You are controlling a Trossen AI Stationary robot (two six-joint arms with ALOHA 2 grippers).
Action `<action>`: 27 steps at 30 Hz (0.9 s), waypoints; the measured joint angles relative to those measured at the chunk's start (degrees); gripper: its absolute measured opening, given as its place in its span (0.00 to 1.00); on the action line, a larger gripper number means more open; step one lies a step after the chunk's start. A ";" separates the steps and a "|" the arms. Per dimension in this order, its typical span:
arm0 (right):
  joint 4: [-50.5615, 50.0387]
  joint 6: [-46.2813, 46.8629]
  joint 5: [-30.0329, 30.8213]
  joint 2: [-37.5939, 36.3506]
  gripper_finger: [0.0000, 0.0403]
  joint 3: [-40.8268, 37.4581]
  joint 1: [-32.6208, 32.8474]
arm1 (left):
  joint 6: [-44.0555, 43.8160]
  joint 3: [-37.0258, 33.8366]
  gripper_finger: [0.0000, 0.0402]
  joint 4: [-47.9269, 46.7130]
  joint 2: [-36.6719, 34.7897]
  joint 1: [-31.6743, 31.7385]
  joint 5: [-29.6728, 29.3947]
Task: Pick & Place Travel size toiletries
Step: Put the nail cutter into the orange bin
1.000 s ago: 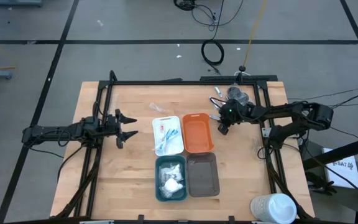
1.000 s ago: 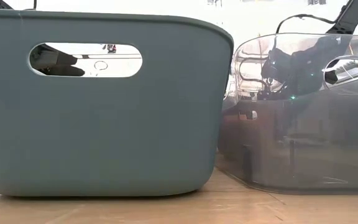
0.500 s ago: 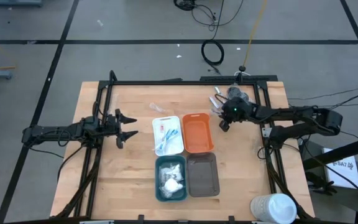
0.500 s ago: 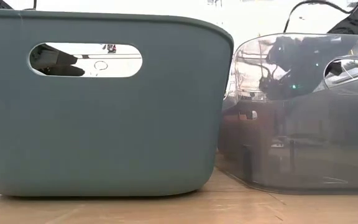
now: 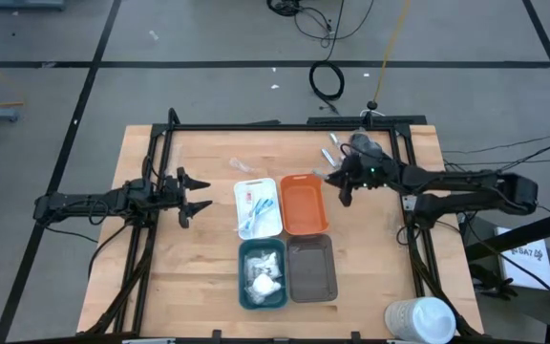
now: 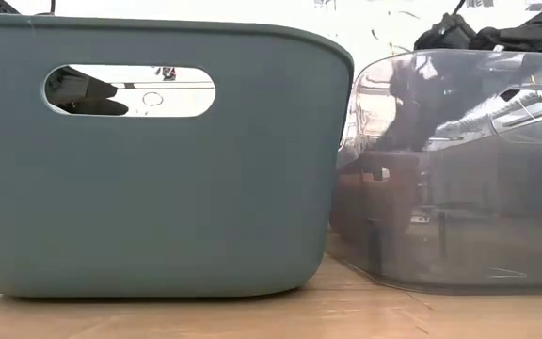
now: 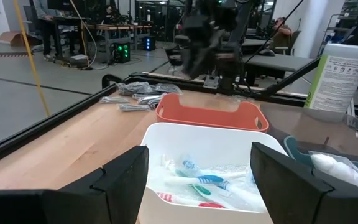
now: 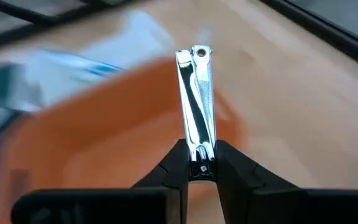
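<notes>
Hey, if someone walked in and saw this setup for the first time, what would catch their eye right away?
Probably the shiny nail clipper pinched in the right gripper, held above the empty orange tray mid-table. Beside that tray, the white tray holds colourful toothbrushes, with the open left gripper waiting at the table's left.

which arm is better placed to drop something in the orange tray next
Right. The right gripper is shut on a silver metal nail clipper at the orange tray's edge; the left gripper waits open beyond the white tray.
</notes>
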 joint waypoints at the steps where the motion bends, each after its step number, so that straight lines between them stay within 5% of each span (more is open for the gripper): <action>1: 1.44 0.58 -1.08 0.00 0.11 0.05 1.31 | 0.00 0.00 0.68 0.00 0.00 0.00 0.00; 11: 6.77 2.39 0.37 6.87 0.11 2.66 11.46 | 0.00 0.00 0.68 0.00 0.00 0.02 -0.02; 23: 6.96 1.54 6.55 23.14 0.11 6.28 11.88 | -0.01 0.00 0.68 -0.02 0.00 0.00 -0.09; 27: 7.29 1.32 6.41 23.79 0.20 6.28 11.90 | 0.00 0.00 0.68 -0.02 0.00 0.00 -0.09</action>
